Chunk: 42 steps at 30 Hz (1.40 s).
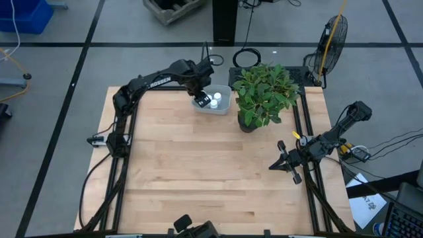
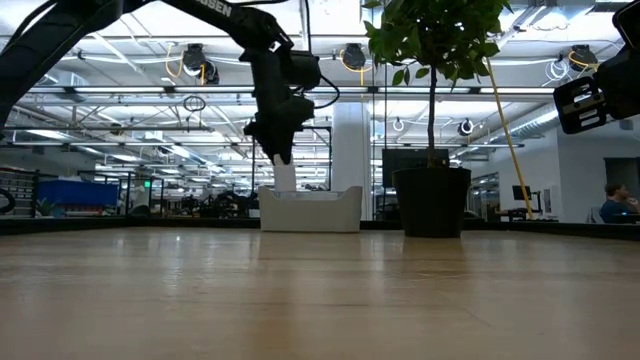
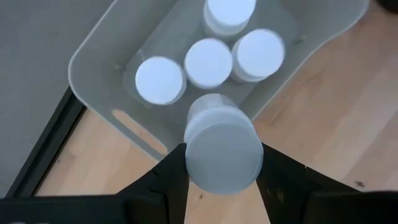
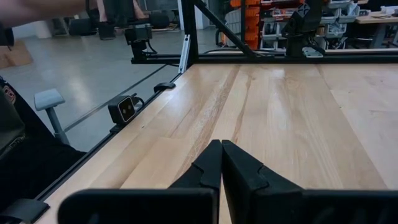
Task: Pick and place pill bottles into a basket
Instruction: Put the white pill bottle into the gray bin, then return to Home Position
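The pale translucent basket stands at the table's far edge, next to the plant; it also shows in the low view. Several white pill bottles stand upright in it, caps up. My left gripper is over the basket's left rim, shut on one more white pill bottle, which shows in the low view below the fingers. My right gripper is shut and empty, low near the table's right edge, also seen in its wrist view. My left gripper pinches the pill bottle's upper end, at the cap, between its two fingers, one on each side. The fingers come from above, pointing down. The bottle hangs upright below them, its bottom about level with the basket's rim.
A leafy potted plant stands right beside the basket on its right. A fan stands off the table's far right corner. The wooden tabletop stretches toward the near edge. A person shows in the room beyond.
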Available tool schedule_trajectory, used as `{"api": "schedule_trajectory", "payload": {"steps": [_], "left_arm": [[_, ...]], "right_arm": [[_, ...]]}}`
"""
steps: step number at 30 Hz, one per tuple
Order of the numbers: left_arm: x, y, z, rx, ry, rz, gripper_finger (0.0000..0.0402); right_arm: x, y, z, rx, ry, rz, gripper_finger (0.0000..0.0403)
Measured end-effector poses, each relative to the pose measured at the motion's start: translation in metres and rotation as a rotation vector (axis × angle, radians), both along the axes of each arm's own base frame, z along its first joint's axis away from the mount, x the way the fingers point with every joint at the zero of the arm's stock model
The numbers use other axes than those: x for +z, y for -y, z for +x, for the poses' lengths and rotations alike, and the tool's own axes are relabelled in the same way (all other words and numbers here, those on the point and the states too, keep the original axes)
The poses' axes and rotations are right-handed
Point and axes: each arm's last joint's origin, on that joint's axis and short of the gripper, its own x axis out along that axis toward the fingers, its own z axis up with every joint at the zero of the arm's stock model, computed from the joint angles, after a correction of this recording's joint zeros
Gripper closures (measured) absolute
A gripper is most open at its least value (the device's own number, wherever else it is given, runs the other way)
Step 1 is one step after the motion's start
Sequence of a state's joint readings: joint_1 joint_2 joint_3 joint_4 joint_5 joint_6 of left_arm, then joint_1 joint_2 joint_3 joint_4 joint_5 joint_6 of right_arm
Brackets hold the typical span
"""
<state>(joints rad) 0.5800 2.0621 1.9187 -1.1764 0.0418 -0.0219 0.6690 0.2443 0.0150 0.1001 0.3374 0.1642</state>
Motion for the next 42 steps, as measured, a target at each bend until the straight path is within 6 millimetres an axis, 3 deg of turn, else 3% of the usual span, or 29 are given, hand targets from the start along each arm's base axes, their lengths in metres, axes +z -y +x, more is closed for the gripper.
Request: {"api": "schedule_trajectory", "payload": {"steps": [14,19,29,42], "left_arm": [[-0.025,0.000,-0.003,0.015,-0.045,0.006,0.0230],[-0.024,-0.002,0.001,0.006,0.003,0.012,0.0230],[-0.024,0.000,0.004,0.002,0.031,0.003,0.0180],[-0.019,0.009,-0.004,-0.027,-0.039,-0.034,0.0189]], "right_arm": [[0.000,0.000,0.000,0.000,0.000,0.000,0.0399],[0.000,0.000,0.000,0.000,0.000,0.000,0.0399],[0.000,0.000,0.000,0.000,0.000,0.000,0.0399],[0.000,0.000,0.000,0.000,0.000,0.000,0.0399]]}}
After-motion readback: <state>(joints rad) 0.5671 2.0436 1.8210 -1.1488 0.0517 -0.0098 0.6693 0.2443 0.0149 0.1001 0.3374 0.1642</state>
